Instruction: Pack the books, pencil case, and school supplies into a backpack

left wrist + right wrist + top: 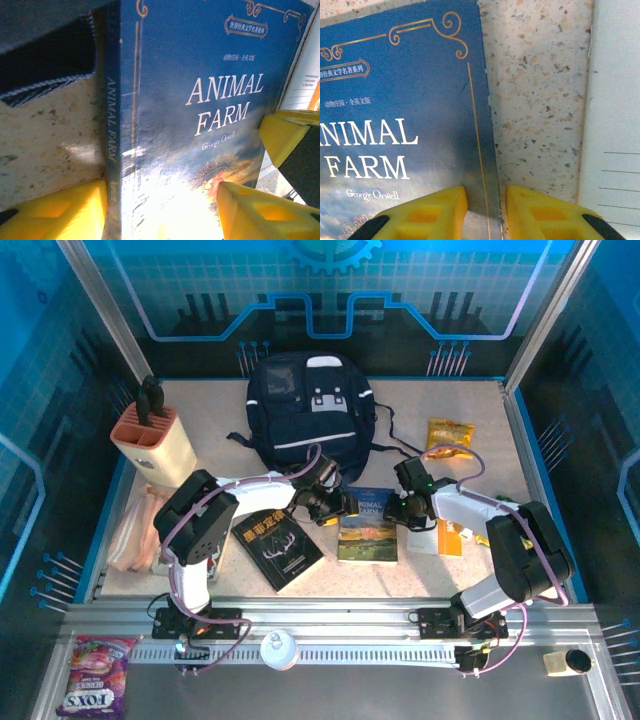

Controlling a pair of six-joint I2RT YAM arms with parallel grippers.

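Note:
The "Animal Farm" book [367, 527] lies flat between my two grippers, in front of the dark navy backpack [300, 410]. My left gripper [165, 215] stands open over the book [200, 100], with one finger on the table by the spine and the other on the cover. My right gripper [486, 215] is narrowly open astride the book's [395, 100] right edge, one finger on the cover and one on the table. The black book [279, 546] lies to the left. At the far left edge lies the pale pink pencil case [130, 535]. The orange-and-white pack [449, 538] sits by my right gripper [393, 508].
A peach knife block [150, 445] stands at the back left and a yellow snack bag [450, 435] lies at the back right. A white lined sheet [615, 125] lies just right of the book. A backpack strap [45, 60] lies close to the spine.

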